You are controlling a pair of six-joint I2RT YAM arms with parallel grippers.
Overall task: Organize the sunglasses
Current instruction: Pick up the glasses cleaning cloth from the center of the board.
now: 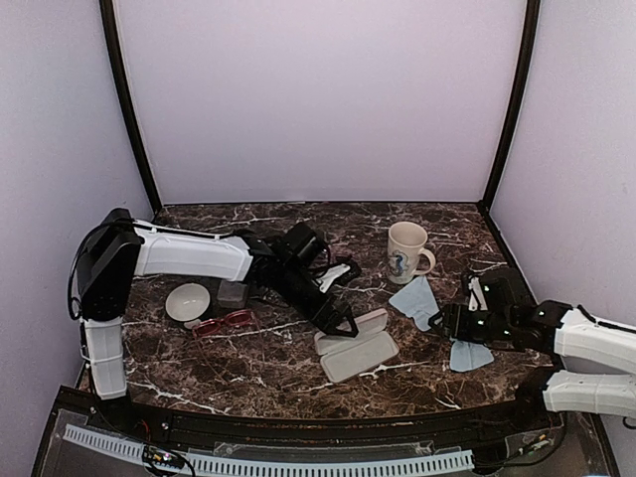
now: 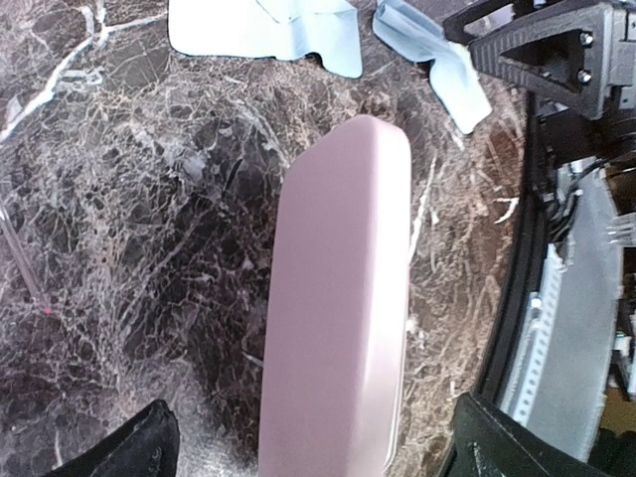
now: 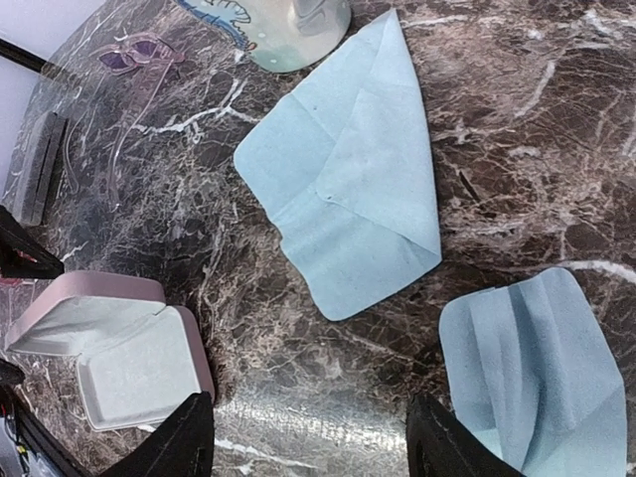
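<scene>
The red-pink sunglasses lie at the left front of the marble table, in front of my left arm. This thin-framed pair with tinted lenses lies folded out. My left gripper is open and hovers over the pink case. The case lies lengthwise between the two fingers; I cannot tell whether they touch it. In the top view the case lies open, its pale lining up. My right gripper is open over bare marble, with nothing between its fingers.
Two light blue cloths lie by the right gripper. A printed mug stands at the back right. A grey case and a white round object sit at the left. The table's front edge is close.
</scene>
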